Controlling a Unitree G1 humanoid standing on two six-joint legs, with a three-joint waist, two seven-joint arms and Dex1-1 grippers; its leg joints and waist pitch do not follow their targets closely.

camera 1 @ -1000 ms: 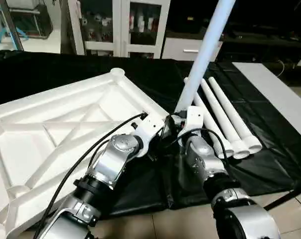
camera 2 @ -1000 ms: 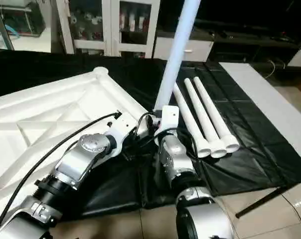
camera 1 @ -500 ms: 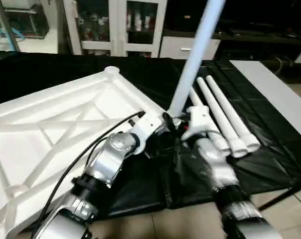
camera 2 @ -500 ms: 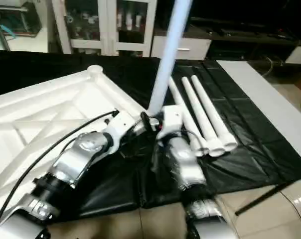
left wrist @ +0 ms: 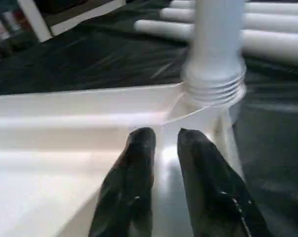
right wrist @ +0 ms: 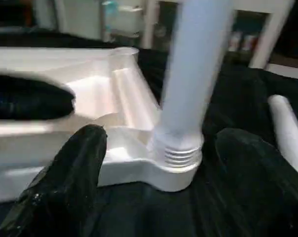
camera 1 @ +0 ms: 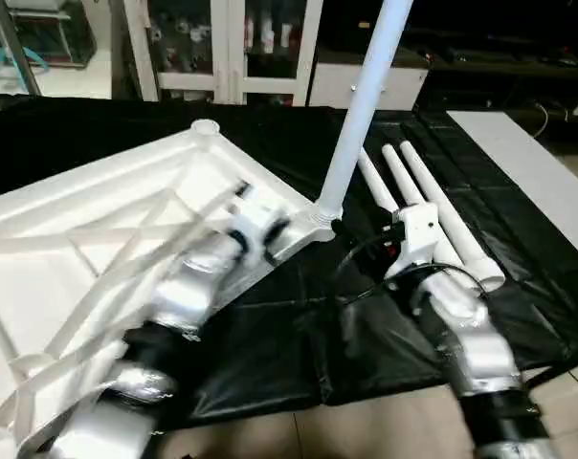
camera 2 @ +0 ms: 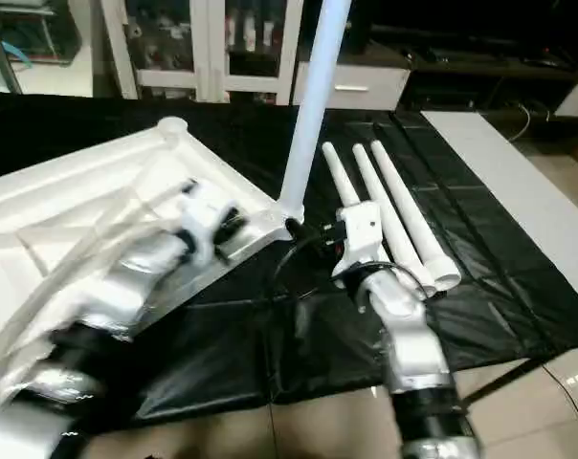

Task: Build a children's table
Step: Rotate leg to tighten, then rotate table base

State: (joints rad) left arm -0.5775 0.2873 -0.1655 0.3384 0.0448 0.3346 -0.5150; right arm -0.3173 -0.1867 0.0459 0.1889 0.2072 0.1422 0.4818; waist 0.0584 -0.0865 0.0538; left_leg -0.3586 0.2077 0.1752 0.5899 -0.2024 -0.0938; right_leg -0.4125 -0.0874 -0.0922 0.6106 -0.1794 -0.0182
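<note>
The children's table top (camera 1: 98,220) lies upside down on black cloth, its X-ribs facing up. One white leg (camera 1: 356,115) stands upright in the near right corner socket (camera 1: 315,225). Three more legs (camera 1: 423,201) lie side by side on the cloth to the right. My left gripper (left wrist: 165,136) hovers over the top's rim just short of that socket, its fingers (left wrist: 134,182) slightly open with nothing between them. My right gripper (right wrist: 164,140) faces the standing leg's threaded base (right wrist: 176,150) from a short distance, its fingers (right wrist: 75,168) wide open and clear of the leg.
A long white panel (camera 1: 528,172) lies at the far right of the black cloth (camera 1: 289,354). Glass-door cabinets (camera 1: 222,48) stand behind the work. Tiled floor (camera 1: 366,430) shows at the cloth's near edge.
Both grippers have drawn back from the leg's base, the left one leftward over the top and opening, the right one rightward and opening wider. The leg stays upright in its socket.
</note>
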